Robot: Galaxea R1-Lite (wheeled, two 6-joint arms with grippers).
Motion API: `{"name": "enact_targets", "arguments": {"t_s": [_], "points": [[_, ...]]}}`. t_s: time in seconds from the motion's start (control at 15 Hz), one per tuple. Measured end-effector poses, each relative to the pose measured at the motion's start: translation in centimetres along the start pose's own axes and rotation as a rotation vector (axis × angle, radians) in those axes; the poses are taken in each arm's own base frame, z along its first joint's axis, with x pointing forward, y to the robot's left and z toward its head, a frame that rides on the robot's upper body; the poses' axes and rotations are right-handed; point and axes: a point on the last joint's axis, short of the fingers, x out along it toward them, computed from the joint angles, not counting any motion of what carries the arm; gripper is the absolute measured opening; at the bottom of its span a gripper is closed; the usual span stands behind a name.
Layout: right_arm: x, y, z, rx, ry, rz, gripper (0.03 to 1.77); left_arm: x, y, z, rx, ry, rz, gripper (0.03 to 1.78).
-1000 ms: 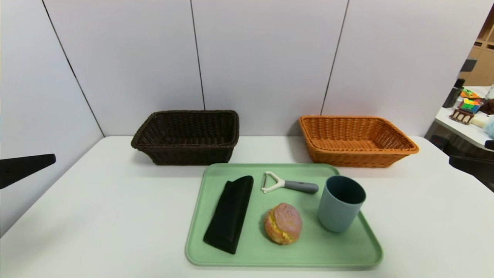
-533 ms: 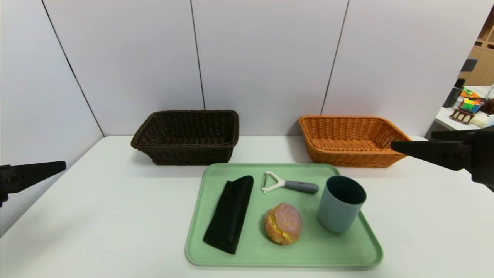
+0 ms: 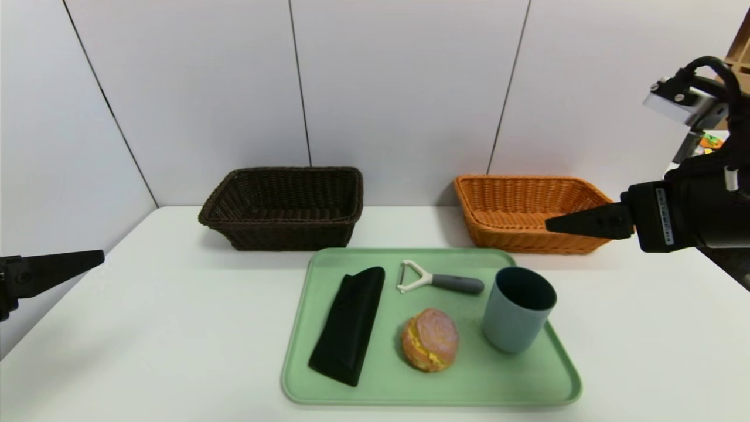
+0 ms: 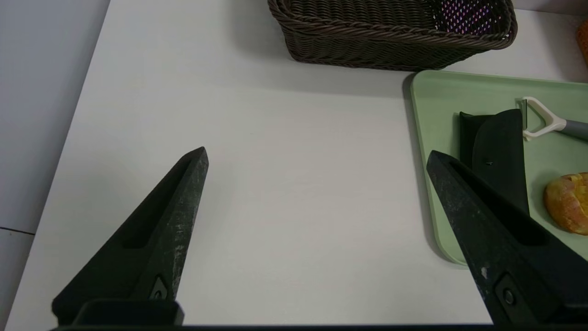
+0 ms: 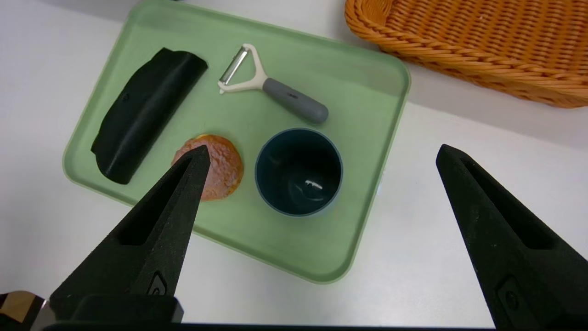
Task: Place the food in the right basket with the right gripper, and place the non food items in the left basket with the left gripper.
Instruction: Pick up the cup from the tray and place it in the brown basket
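Head view: bun [image 3: 429, 339] on the green tray [image 3: 328, 387], between black pouch [image 3: 349, 324] and cup [image 3: 517, 316]; right gripper [image 3: 551, 225], spread and empty, hangs before the orange basket [image 3: 536, 213].

Left wrist view: left gripper [image 4: 317, 158] spread, empty, over bare table [image 4: 275, 184] near the dark basket [image 4: 390, 37].

Right wrist view: the cup stands just beside the bun; a wide descent could topple it. Peeler [image 5: 271, 87] lies clear.
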Motion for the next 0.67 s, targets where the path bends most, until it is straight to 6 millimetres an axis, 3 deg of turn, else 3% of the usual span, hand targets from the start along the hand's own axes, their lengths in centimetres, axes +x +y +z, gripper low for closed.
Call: {"name": "enact_targets", "arguments": {"t_s": [0.4,0.67], "points": [[2.3,0.4,2.0,0.078,0.158,-0.025,1.7,0.7,0.0,0.1,-0.001,0.017,-0.004,1.69],[3.9,0.4,2.0,0.137,0.283,-0.056,1.7,0.8,-0.1,0.1,-0.005,0.025,-0.009,1.69]]}}
